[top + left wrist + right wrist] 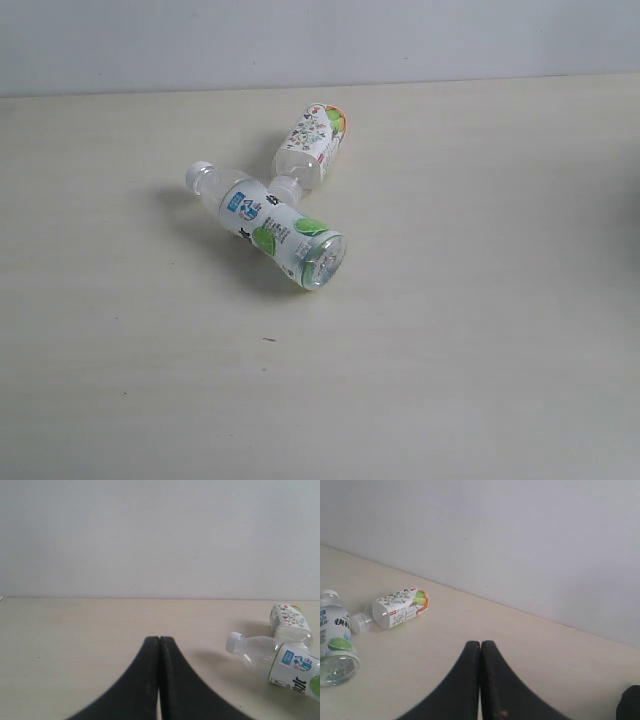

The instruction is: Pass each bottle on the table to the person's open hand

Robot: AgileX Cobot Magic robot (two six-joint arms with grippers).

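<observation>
Green-label bottle (272, 226) and white-label bottle (312, 148) are judged light, slippery; mid-body grip is advised. Left hand (159, 639) and right hand (480, 643) are closed, empty

Exterior looks down; low wrist views share bottles (280, 662).

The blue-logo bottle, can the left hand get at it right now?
Probably yes. The blue-logo bottle lies on the table ahead of the left hand, with nothing between them. The hand is shut and would need to open, and the other bottle has its cap close against it.
</observation>
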